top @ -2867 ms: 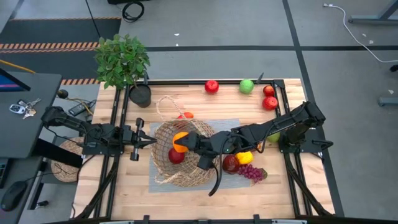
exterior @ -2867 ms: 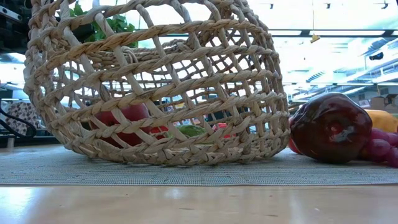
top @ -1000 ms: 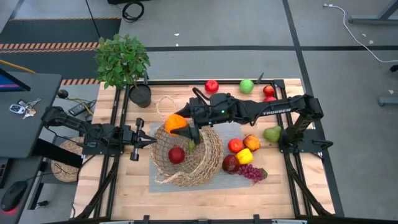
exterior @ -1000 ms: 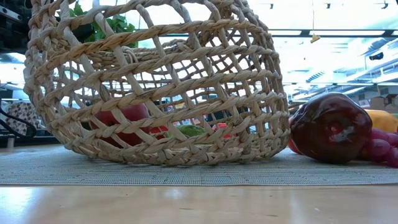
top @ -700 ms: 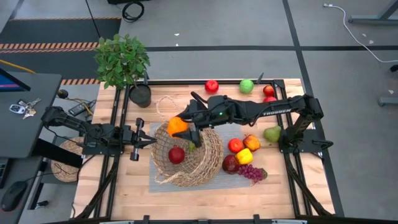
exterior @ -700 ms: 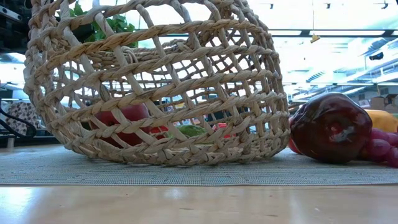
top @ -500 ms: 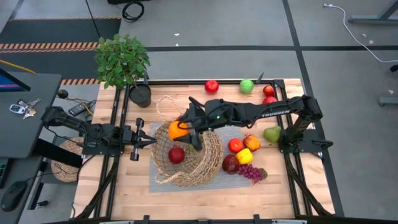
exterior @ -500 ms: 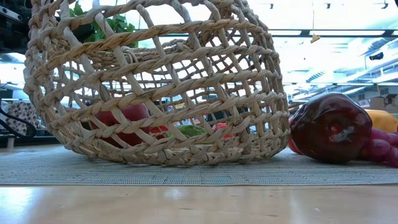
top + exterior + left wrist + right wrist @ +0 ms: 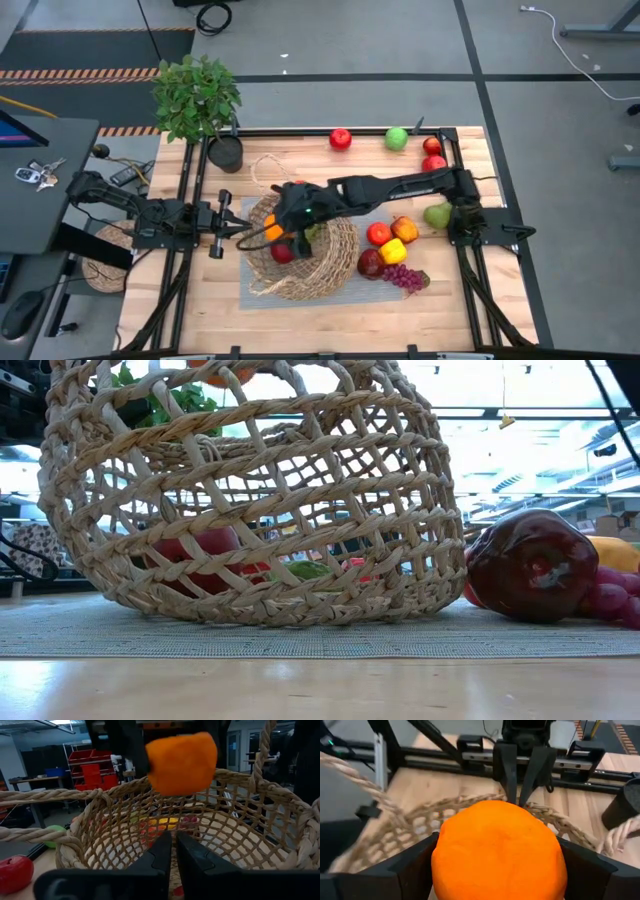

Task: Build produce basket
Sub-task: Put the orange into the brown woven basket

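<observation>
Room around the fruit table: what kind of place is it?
Probably a robotics lab or workshop: bare grey floor with cables, red storage bins on shelving, and a workbench fitted with two robot arms.

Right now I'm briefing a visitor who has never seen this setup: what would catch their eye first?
The bright orange clamped in the right hand, poised over the left rim of the big wicker basket at the table's middle. Next, the cluster of loose produce on the mat just right of the basket. The left hand, shut, points at the basket's left side.
</observation>
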Motion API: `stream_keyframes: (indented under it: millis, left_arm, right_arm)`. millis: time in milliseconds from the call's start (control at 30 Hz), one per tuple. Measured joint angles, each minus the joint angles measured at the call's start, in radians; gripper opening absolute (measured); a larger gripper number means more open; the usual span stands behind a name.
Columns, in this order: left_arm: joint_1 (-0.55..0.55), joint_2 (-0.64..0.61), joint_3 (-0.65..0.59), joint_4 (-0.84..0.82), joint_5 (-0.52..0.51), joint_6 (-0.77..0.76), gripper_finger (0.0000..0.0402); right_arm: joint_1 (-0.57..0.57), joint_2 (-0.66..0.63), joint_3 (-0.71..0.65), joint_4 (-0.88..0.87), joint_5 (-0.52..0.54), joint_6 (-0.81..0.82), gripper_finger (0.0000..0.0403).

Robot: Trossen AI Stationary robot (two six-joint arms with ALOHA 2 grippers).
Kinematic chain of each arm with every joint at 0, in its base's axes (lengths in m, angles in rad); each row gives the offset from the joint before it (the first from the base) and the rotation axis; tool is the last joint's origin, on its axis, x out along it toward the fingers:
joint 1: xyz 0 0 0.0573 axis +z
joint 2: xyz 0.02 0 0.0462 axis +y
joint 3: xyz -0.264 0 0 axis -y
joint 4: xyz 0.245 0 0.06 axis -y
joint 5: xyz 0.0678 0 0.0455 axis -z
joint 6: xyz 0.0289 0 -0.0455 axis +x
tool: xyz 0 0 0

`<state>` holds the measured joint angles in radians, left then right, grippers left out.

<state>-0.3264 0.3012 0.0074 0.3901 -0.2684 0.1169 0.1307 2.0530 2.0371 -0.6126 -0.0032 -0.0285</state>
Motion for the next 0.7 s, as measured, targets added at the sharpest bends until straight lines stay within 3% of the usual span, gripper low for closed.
stream_keyframes:
  millis: [133,467,700]
  left_arm:
    - [0.0,0.0,0.0,0.0,0.0,0.0,0.0031]
    - [0.0,0.0,0.0,0.001,0.0,0.0,0.0035]
    - [0.0,0.0,0.0,0.0,0.0,0.0,0.0031]
  right_arm:
    - [-0.001,0.066,0.068,-0.096,0.032,-0.134,0.0346]
    - [0.006,0.131,0.065,-0.098,0.116,-0.522,0.0346]
    - [0.01,0.173,0.053,-0.138,0.111,-0.629,0.0346]
